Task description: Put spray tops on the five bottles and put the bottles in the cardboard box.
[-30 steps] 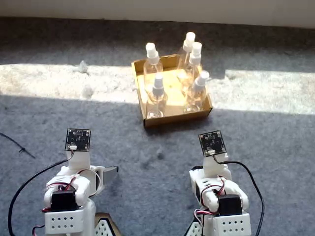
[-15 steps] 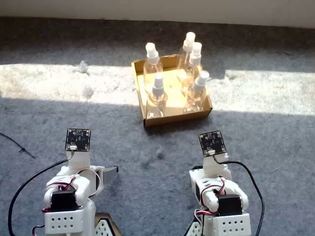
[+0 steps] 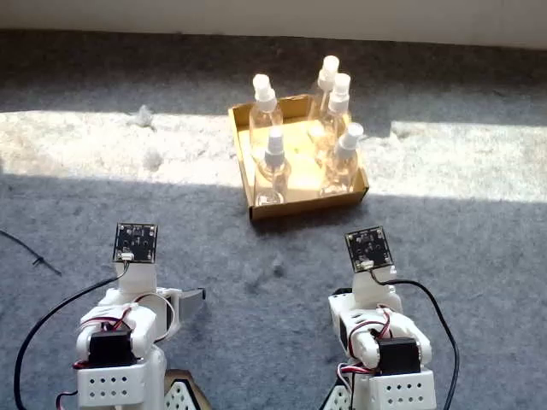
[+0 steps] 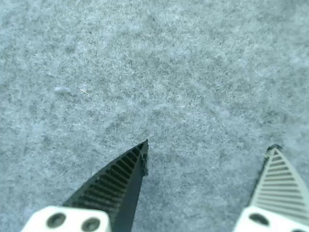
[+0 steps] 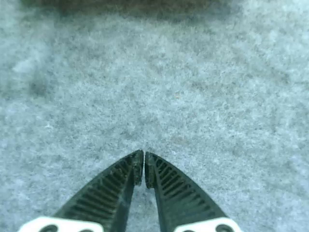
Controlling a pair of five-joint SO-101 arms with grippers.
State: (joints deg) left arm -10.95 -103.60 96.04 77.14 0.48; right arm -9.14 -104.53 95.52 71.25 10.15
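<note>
In the high view, the cardboard box (image 3: 309,203) sits upper centre of the frame in a sunlit strip. 5 bottles (image 3: 272,175) stand inside it, each with a white spray top (image 3: 263,87). Grey carpet (image 3: 273,273) stretches below it. In the wrist views, the left gripper (image 4: 209,146) is spread wide and the right gripper (image 5: 144,159) is pinched closed on nothing, both over carpet.

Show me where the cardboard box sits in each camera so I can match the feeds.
High view: the cardboard box stands at the upper centre of the picture, with bottles inside.
Left wrist view: grey carpet under the open left pincer.
Right wrist view: carpet under the shut right pincer; a dark band lies beyond, and I cannot tell if it is the box.
Shared landmark: the grey carpet.
</note>
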